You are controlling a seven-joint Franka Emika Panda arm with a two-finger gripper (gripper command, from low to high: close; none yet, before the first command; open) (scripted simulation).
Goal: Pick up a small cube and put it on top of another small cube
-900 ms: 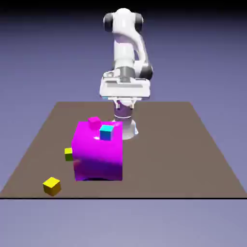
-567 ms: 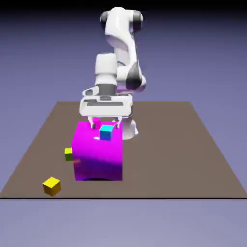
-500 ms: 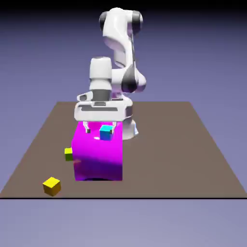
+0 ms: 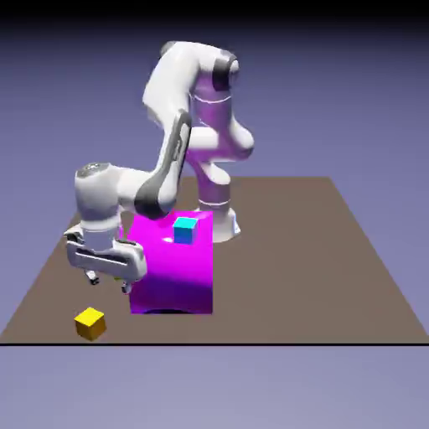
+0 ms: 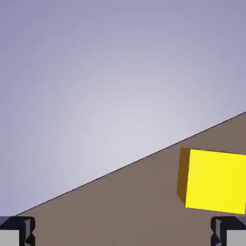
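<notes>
The small cube, golden-yellow, lies on the brown table near the front edge at the exterior view's left. My gripper hangs just above and slightly behind it, beside the big magenta block, and is open with nothing between its fingers. In the hand view the small cube sits at the right, off the gap between the two grey fingertips, and my gripper is tilted over the table. The other small cube is hidden; I cannot see it in either view.
A big magenta block stands mid-table, right beside my hand, with a cyan cube on its top. The table's front edge runs just in front of the golden cube.
The arm swung from above the magenta block to the exterior view's left and down, ending low over the table near the golden cube. The hand now covers the yellow-green cube and the pink cube.
</notes>
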